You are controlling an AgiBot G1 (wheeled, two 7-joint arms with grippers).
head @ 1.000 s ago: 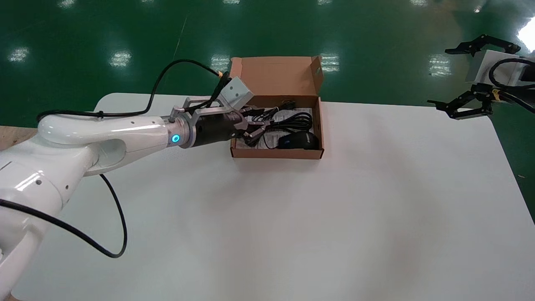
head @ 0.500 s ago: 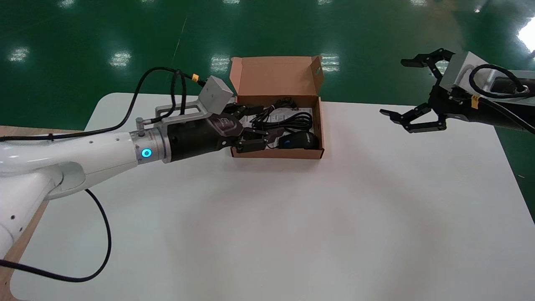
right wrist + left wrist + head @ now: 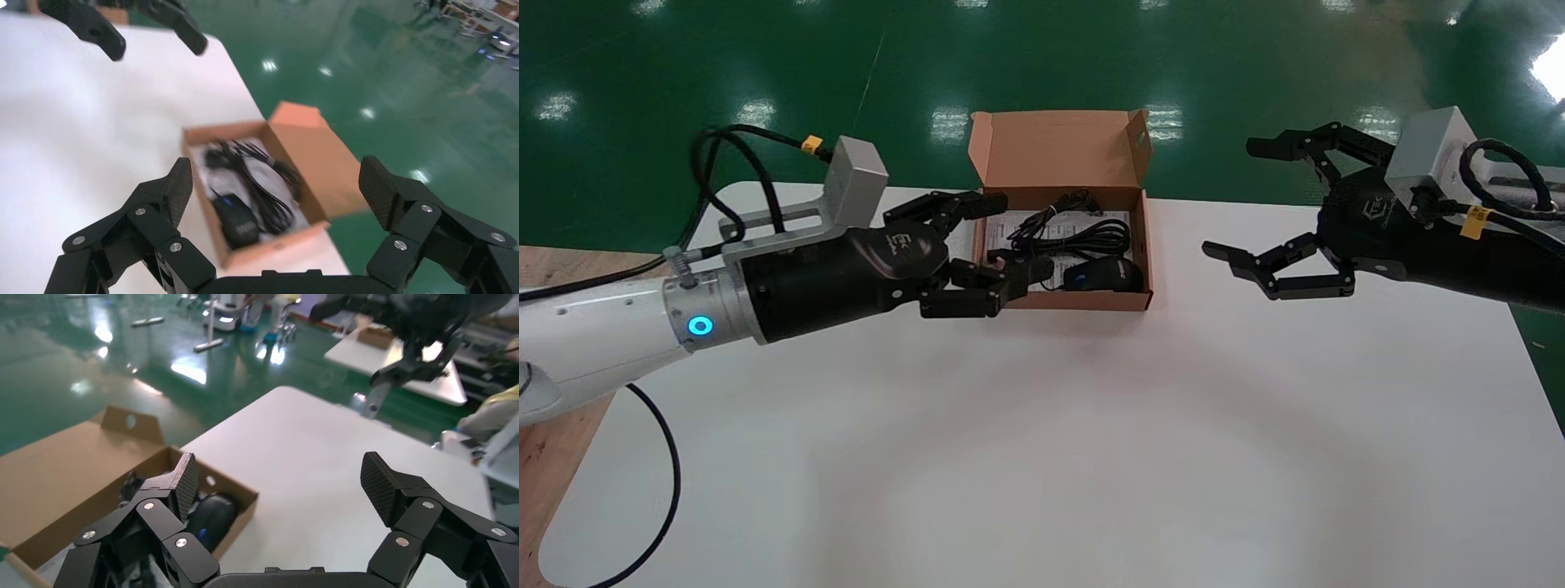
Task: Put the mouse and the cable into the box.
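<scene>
Plainly, the left gripper is spread wide and holds nothing. It hangs at the left wall of the box, with its fingertips over that edge. The mouse lies inside, in the near right corner, apart from the fingers. The coiled cable lies just behind it. The right gripper, also wide open and empty, hovers over the table to the box's right.

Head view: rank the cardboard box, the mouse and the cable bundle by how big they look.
1. Cardboard box, lid open, clearly the largest.
2. Cable bundle, spread across the far part of the box floor.
3. Mouse, the smallest, in the near right corner.
All three lie at much the same range, so nearness hardly skews this.
</scene>
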